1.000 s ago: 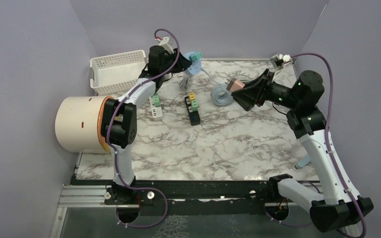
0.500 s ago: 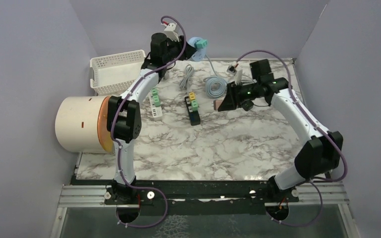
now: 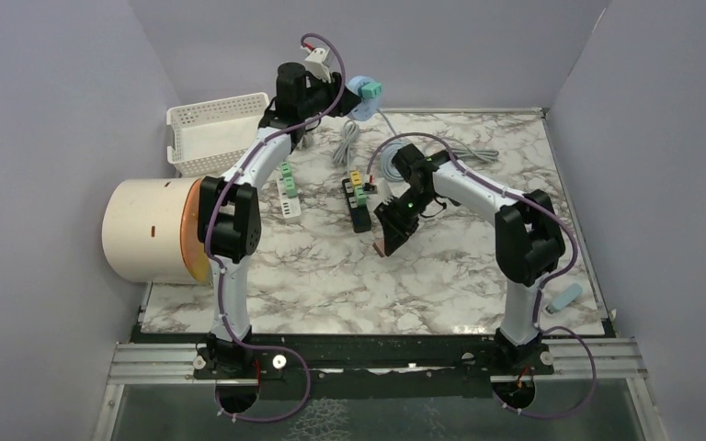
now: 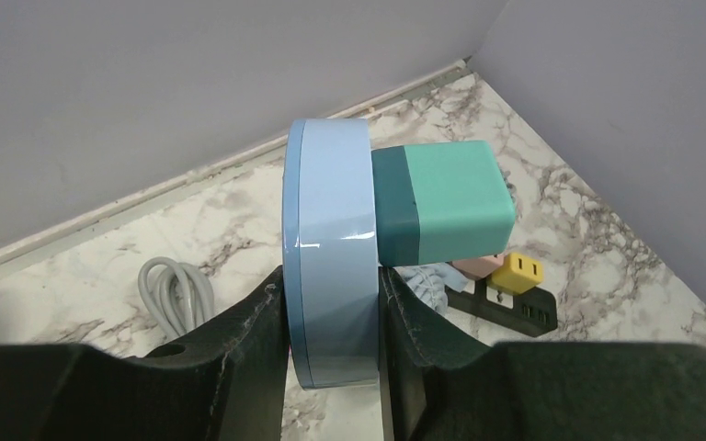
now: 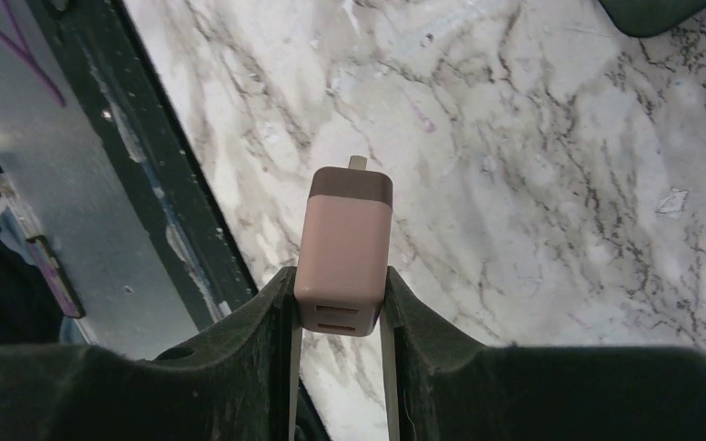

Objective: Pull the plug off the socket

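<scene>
The left hand (image 4: 331,303) is clenched on a round pale-blue socket (image 4: 329,230), its two dark fingers (image 4: 248,331) pressing the disc's flat faces, and it holds the socket up off the bench (image 3: 441,266) above the far edge, near its middle. A teal plug (image 4: 450,202) sits seated in one face of the socket, flush against it. The right hand (image 5: 340,308) grips a pink plug (image 5: 347,239) by its sides, well apart from the socket, over the middle of the bench on the near side of a black power strip (image 3: 360,216). A metal prong shows at the plug's outer end and two slots at the end nearest the wrist; whether the plug touches the marble cannot be told. The black strip carries yellow and green plugs. A white power strip (image 3: 290,204) with green plugs lies to its left, and a white basket (image 3: 211,115) stands at the far-left corner.
</scene>
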You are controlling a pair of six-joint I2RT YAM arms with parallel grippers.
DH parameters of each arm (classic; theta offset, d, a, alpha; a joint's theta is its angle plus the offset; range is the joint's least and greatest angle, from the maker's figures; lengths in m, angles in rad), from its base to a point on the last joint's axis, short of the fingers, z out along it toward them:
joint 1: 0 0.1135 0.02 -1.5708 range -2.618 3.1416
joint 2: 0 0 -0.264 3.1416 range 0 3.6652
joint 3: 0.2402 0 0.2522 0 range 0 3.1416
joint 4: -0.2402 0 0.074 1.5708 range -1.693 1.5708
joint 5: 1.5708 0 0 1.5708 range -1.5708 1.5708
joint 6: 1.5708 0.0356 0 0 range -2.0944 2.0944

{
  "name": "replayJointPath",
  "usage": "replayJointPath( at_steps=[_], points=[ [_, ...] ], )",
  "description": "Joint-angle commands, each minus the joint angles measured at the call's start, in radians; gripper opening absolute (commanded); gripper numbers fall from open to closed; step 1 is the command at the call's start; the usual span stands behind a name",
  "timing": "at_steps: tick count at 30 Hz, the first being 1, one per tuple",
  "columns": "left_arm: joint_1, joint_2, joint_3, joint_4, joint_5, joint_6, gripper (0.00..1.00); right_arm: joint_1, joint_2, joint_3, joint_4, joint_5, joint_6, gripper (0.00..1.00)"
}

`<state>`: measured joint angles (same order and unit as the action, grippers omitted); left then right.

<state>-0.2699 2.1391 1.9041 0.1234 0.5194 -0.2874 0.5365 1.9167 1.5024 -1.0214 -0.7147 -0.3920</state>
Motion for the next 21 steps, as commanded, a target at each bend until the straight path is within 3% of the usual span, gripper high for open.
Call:
replayJointPath(
  at_steps=[1,10,17,21],
  points=[
    [-0.005,-0.063,-0.027,0.021,0.067,0.054,0.0,-0.005,0.065,0.022,-0.034,0.085,-0.116,0.04],
    [-0.002,-0.067,-0.049,0.023,0.083,0.059,0.0,-0.005,0.177,0.088,-0.041,0.181,-0.16,0.15],
    [-0.002,-0.08,-0.078,0.031,0.087,0.063,0.0,-0.004,0.116,0.089,0.093,0.44,-0.095,0.39],
    [-0.002,-0.089,-0.092,0.041,0.088,0.058,0.0,-0.006,0.018,0.051,0.196,0.474,-0.064,0.56]
  ],
)
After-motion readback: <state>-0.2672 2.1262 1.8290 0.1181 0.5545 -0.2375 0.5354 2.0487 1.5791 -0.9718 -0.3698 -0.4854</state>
